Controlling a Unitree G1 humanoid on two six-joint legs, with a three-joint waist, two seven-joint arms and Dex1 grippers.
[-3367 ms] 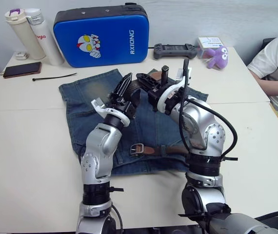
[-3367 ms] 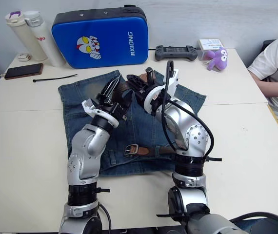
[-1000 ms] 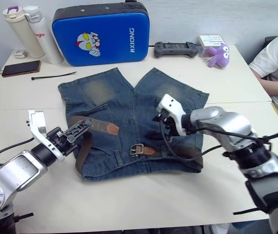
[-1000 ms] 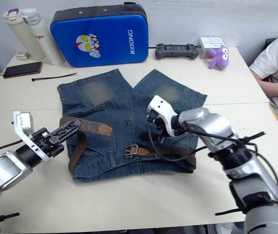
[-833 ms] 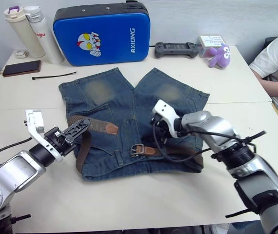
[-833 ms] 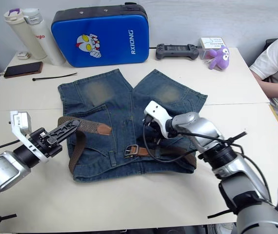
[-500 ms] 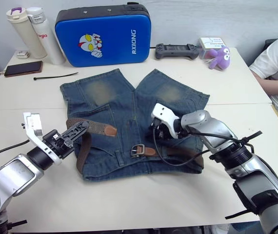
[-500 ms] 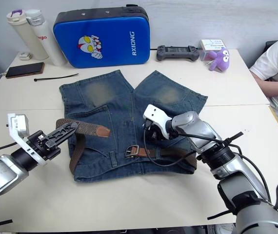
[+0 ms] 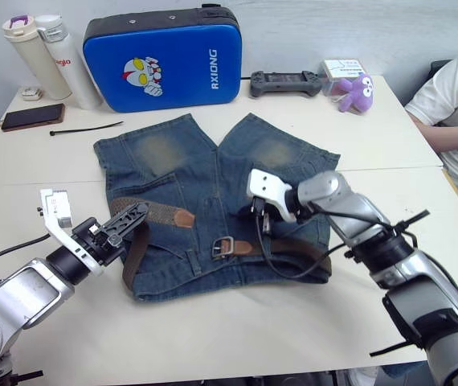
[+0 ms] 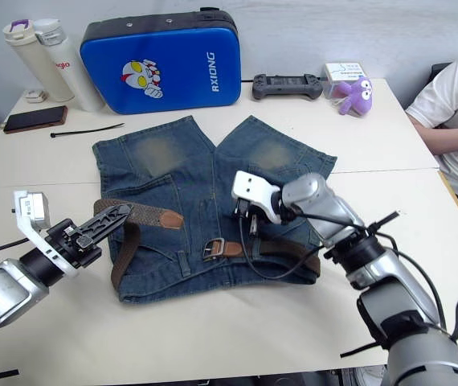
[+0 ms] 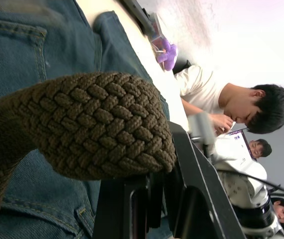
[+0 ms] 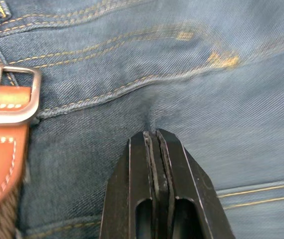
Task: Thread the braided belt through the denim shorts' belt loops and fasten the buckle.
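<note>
**Arms parted, belt drawn out to the left**

Nearest the robot, the left gripper (image 9: pixel 126 221) hung low over the white tabletop (image 9: pixel 237 322) with its black fingers pinching the long brown braided belt (image 9: pixel 153 213) near the left edge of the faded blue denim shorts (image 9: pixel 213 193). Seconds earlier both arms had been bunched together above the shorts; they had since spread wide, and the left one had moved well outward with the strap in its grip. The belt ran along the near waistband, looped round at the left and ended in a tan tip lying on the denim. The small silver rectangular buckle (image 9: pixel 222 247) lay flat at mid-waistband, unfastened.

The right gripper (image 9: pixel 263 227) had swung in and tipped down, its fingers pressed together with their tips against the denim just beside the buckle (pinching a bit of the cloth). It had probably been steadying the shorts while the left arm pulled slack. How many belt loops the strap passed through could not be told.

Farther back sat a blue padded case (image 9: pixel 163 56), untouched.
</note>
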